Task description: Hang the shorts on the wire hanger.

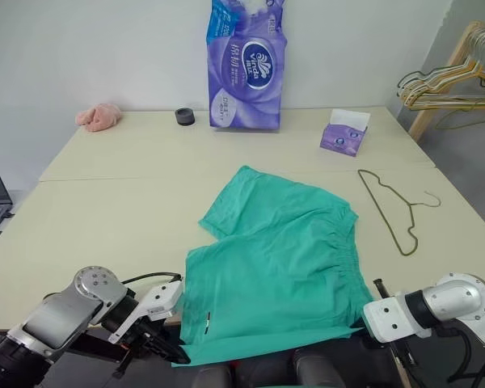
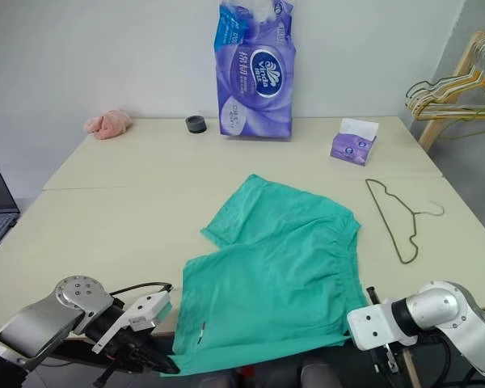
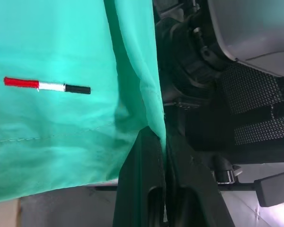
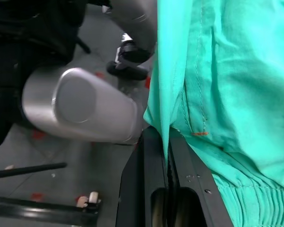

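Pinching the soft, limp shorts (image 1: 279, 259) at their near edge, left hand (image 1: 175, 352) and right hand (image 4: 168, 156) both clamped fabric; wire hanger (image 1: 390, 208) lay far right on tabletop (image 1: 105, 210).

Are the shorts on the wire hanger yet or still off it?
Off it. The shorts lie spread on the table, near edge pinched by both pincers, while the wire hanger lies bare beside them.
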Available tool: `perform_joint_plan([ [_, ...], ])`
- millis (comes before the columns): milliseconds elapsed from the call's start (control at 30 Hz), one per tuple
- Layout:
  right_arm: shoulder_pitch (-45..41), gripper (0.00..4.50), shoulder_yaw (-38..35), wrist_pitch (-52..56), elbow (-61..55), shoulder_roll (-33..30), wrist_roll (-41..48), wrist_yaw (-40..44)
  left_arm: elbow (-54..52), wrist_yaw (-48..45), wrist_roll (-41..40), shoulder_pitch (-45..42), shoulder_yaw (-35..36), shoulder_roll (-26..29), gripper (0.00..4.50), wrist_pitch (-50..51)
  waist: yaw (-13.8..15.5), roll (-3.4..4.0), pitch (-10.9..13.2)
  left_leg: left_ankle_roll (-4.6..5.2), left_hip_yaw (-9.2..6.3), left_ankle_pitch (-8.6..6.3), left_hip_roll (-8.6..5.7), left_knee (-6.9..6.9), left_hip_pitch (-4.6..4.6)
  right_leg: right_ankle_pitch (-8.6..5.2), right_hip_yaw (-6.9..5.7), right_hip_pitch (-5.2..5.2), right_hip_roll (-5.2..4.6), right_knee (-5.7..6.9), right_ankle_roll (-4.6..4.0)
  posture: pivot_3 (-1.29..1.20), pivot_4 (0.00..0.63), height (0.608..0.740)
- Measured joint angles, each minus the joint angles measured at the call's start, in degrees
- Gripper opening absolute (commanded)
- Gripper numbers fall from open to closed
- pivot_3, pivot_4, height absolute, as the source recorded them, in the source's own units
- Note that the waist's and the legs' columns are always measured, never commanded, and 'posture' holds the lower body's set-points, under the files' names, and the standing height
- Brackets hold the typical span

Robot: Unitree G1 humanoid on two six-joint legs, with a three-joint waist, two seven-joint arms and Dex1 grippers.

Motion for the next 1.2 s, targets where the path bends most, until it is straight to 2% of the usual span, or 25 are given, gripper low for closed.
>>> perform_joint_plan([
  [233,-0.3,0.03,-0.1,-0.3,0.6,0.8,0.0,-1.0,0.1,1.4,0.1,-0.2,0.0,-0.3,0.0,0.0,0.0,-0.02,0.0,0.0,0.01,0.0,-0.01,0.0,0.0,0.0,0.0,0.0,0.0,0.0,0.0,-0.1,0.065,0.74],
  [333,-0.3,0.54,-1.3,1.7,0.5,0.8,1.1,-0.9,0.1,2.2,-0.9,-1.4,0.0,-1.5,0.59,3.0,0.0,-0.04,0.0,0.0,0.0,0.0,-0.01,0.02,-0.01,0.0,-0.01,0.01,0.0,0.0,0.01,-0.1,0.065,0.74],
  [733,-3.1,4.43,-3.3,2.1,0.1,0.5,3.0,1.6,-0.9,3.3,-3.4,-1.3,0.2,-2.4,4.01,5.7,0.0,-0.02,0.1,-0.01,0.0,0.0,0.0,0.02,-0.01,0.01,-0.01,0.0,0.01,0.01,0.01,-0.1,0.068,0.74],
  [767,-3.4,4.5,-3.7,1.8,0.1,0.4,3.3,1.7,-1.2,3.3,-3.6,-1.2,0.2,-2.4,4.28,5.7,0.0,-0.02,0.1,-0.01,0.0,-0.01,0.0,0.02,-0.01,0.01,-0.01,0.0,0.01,0.0,0.01,-0.1,0.068,0.74],
  [967,-7.0,4.5,-11.4,8.1,-0.6,0.8,11.7,1.6,-2.9,7.1,-8.0,-5.3,4.9,-6.6,4.28,7.3,0.2,-0.01,0.2,-0.01,-0.1,0.0,-0.01,0.08,-0.01,0.04,-0.04,0.06,0.0,0.01,0.05,-0.1,0.068,0.74],
  [1100,-12.3,4.5,-16.6,16.8,0.2,6.8,17.0,-5.6,-1.0,14.2,-8.9,-13.2,7.6,-12.7,4.28,9.6,0.1,-0.05,0.2,-0.01,-0.11,0.0,-0.04,0.09,-0.03,0.25,-0.05,0.06,0.01,-0.01,0.4,-0.11,0.066,0.74],
  [1200,-15.2,4.5,-20.2,23.7,2.6,14.5,19.2,-15.0,1.4,21.4,-9.0,-18.1,9.1,-19.4,4.28,11.6,0.1,-0.06,0.2,-0.01,-0.22,0.0,-0.06,0.1,-0.14,0.3,-0.02,0.0,0.01,-0.01,0.45,-0.11,0.065,0.74],
])
